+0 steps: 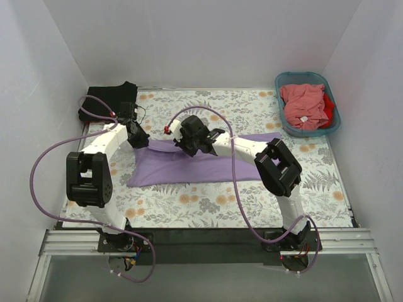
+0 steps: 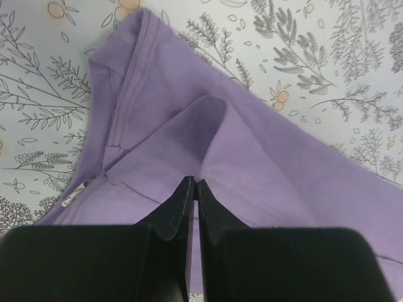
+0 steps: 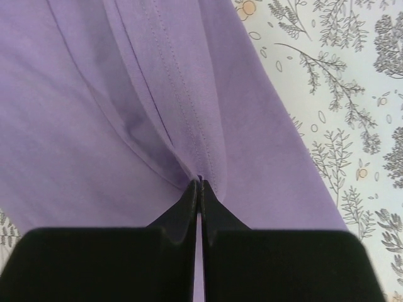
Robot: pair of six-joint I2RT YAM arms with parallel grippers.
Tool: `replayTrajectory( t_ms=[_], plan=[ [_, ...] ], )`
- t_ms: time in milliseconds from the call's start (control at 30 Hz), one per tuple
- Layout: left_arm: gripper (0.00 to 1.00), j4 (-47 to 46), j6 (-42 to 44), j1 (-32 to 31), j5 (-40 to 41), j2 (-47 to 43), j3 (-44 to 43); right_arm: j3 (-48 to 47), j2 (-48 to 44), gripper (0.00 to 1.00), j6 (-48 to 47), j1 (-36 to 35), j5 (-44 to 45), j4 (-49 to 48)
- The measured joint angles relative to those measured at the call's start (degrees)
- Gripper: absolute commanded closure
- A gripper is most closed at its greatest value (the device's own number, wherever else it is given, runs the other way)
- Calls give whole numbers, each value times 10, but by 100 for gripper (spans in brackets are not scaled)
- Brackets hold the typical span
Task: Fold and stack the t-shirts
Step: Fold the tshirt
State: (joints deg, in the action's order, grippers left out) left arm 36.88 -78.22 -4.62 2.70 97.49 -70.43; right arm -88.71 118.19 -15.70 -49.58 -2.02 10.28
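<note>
The lavender-purple t-shirt lies spread across the middle of the table. My left gripper is shut on a pinched fold of it near its left upper edge; the left wrist view shows the cloth tented up at the closed fingertips. My right gripper is shut on a hemmed fold along the upper edge; the right wrist view shows the hem gathered at the closed tips. A black t-shirt lies folded at the back left. Salmon-pink and red shirts are in the basket.
The teal plastic basket stands at the back right corner. The table has a floral cover. White walls close in the left, back and right sides. A purple cable loops out left of the left arm.
</note>
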Motion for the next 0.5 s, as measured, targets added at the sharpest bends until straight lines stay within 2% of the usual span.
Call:
replayTrajectory(
  t_ms=[500],
  plan=[
    [100,2,3,0,16,-14,38,2,0,99,18,-8,-46,24]
  ],
)
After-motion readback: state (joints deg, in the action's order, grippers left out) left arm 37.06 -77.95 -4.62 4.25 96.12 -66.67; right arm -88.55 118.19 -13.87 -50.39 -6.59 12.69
